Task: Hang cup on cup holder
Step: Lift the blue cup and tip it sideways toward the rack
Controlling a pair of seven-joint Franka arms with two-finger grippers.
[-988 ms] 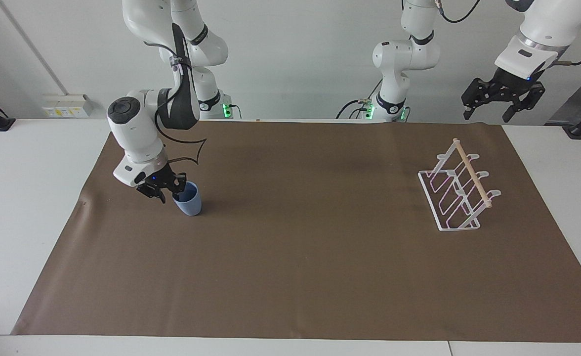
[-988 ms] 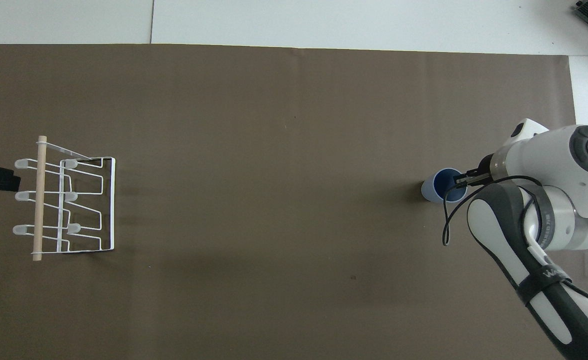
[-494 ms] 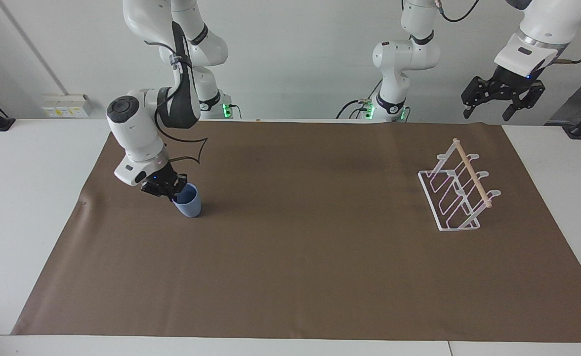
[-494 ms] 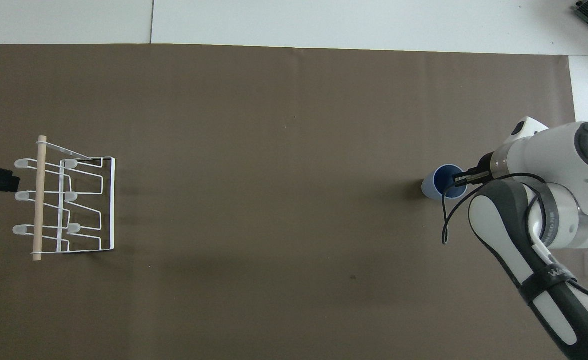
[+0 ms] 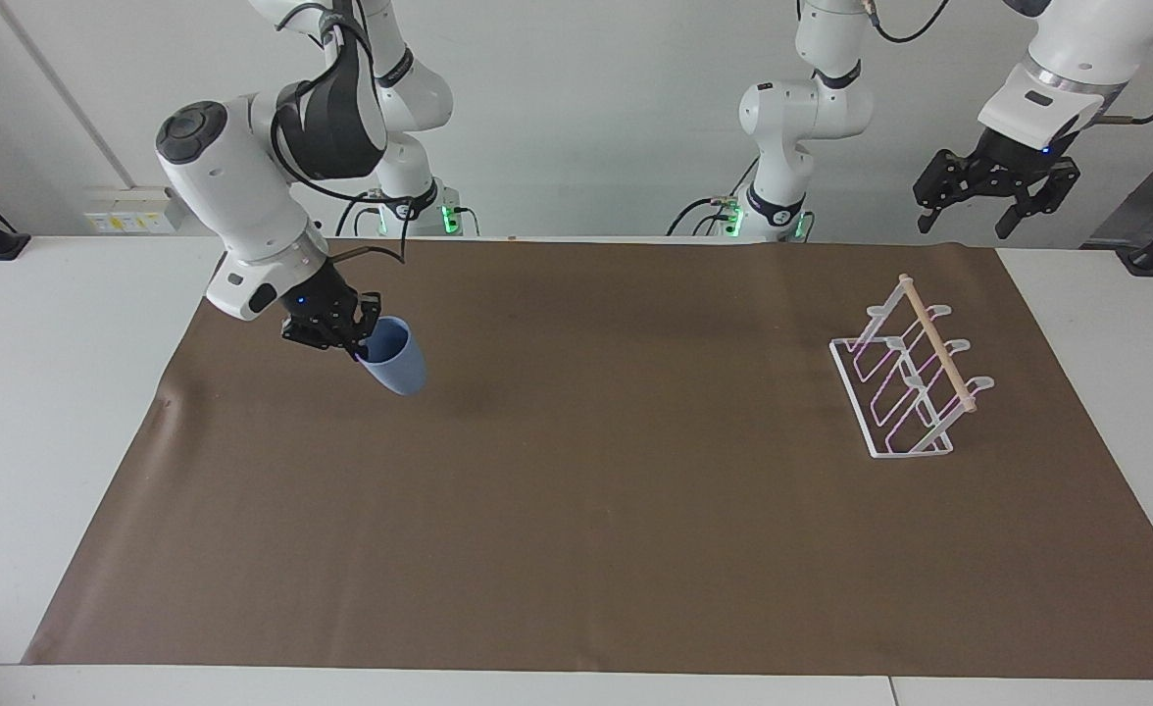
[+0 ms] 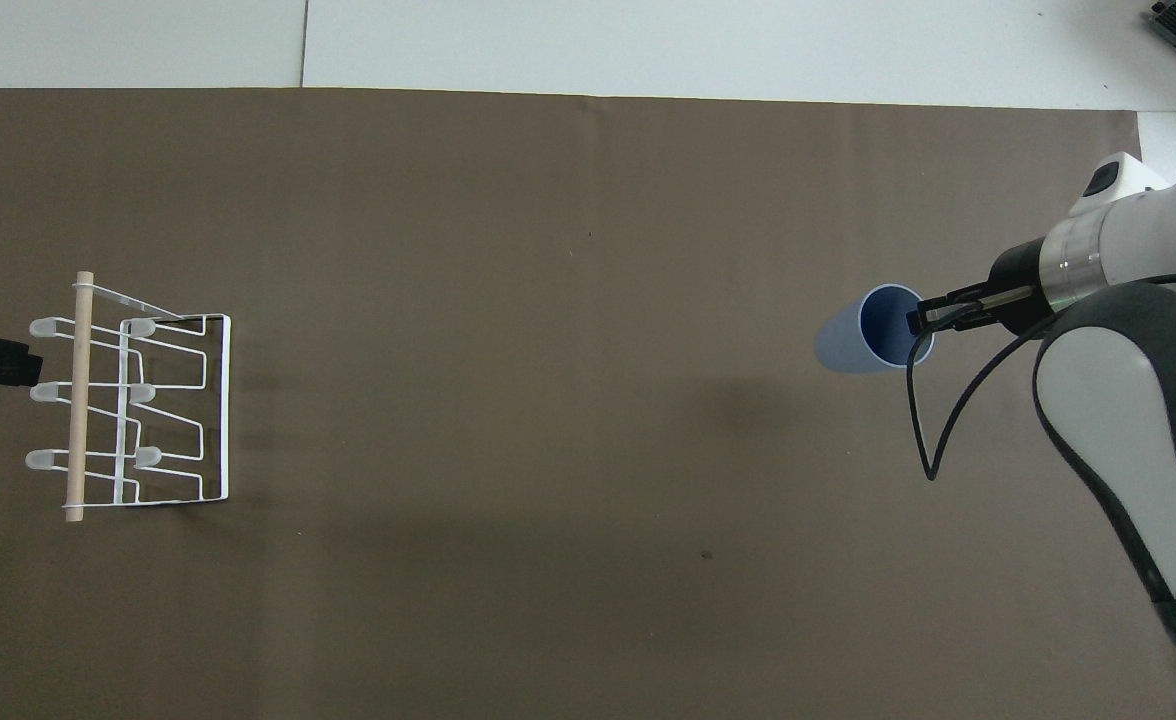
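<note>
Lifted off the brown mat (image 5: pixel 576 510) since the earlier frames and now hanging tilted in the air: the light-blue cup (image 5: pixel 395 358), rim pinched by the closed fingers of the right gripper (image 5: pixel 341 338).

Facing view: carrying the cup above the mat at the right arm's end of the table, mouth turned up toward the gripper, base slanting down. Standing well apart, at the left arm's end: the white wire cup holder (image 5: pixel 905 378), prongs bare, nothing hung yet. Waiting high above that end with fingers spread wide and holding nothing: the left gripper (image 5: pixel 993 191).

Overhead view: looking straight into the cup (image 6: pixel 873 330), showing only a dark blue inside, nothing in it. Gripping one wall only, one finger inside and one outside: the right gripper (image 6: pixel 923 318). Sitting empty too: the cup holder (image 6: pixel 128 410).

Judging the risk: pinching a smooth tapering wall at one side, so possibly swinging or slipping during the long carry across; also needing inverting before meeting a prong, with a poor angle likely nudging the light rack.
</note>
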